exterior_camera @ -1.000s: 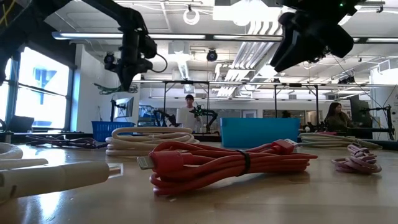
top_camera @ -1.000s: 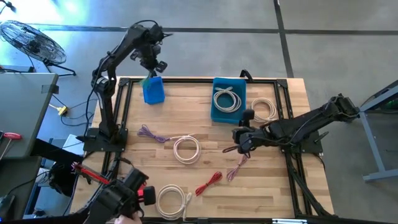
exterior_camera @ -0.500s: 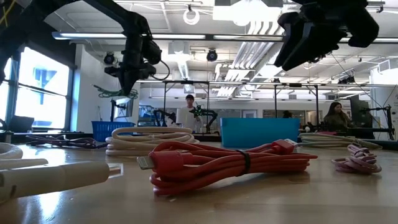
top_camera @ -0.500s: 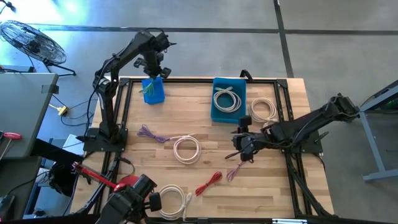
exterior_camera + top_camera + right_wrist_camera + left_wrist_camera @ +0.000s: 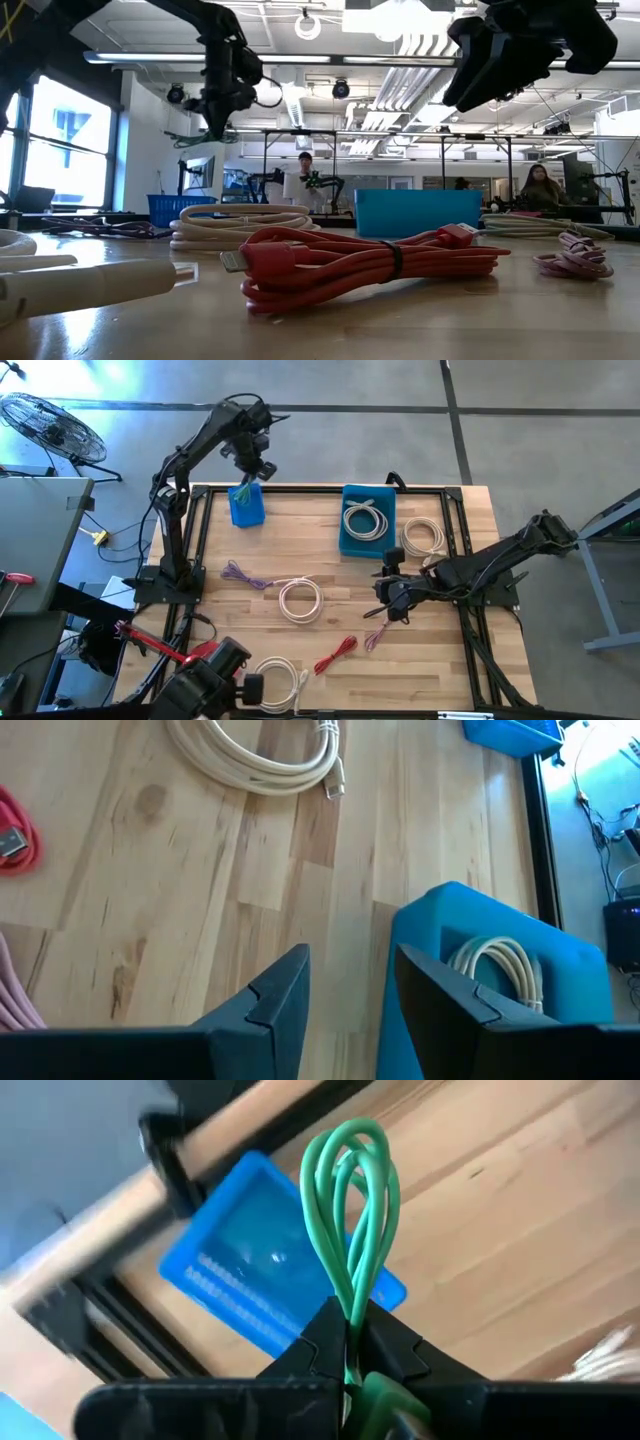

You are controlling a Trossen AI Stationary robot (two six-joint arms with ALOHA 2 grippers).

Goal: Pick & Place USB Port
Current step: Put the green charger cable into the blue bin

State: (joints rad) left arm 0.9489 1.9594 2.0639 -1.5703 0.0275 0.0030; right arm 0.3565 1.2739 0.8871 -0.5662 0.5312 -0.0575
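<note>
My left gripper is at the table's far left corner, above the small blue bin, shut on a coiled green cable. The cable's loops hang over the bin. In the low view this gripper is high above the table. My right gripper is open and holds nothing. It hovers over bare wood right of centre, just near of the teal bin, with a pink cable close by. My left gripper pinches the green cable between its two fingers at one end of the coil. The loops stick out past the fingertips. The fingers point downward from above, and the cable is lifted clear, hanging over the blue bin.
A white cable lies inside the teal bin. Loose on the table are a purple cable, a white coil, a red cable, a white coil near the front edge and another at the right.
My left gripper, still shut on the green cable, has turned a little and shifted slightly above the blue bin, and the cable's loops have swung with it. My right gripper has drifted a little toward the near edge.
</note>
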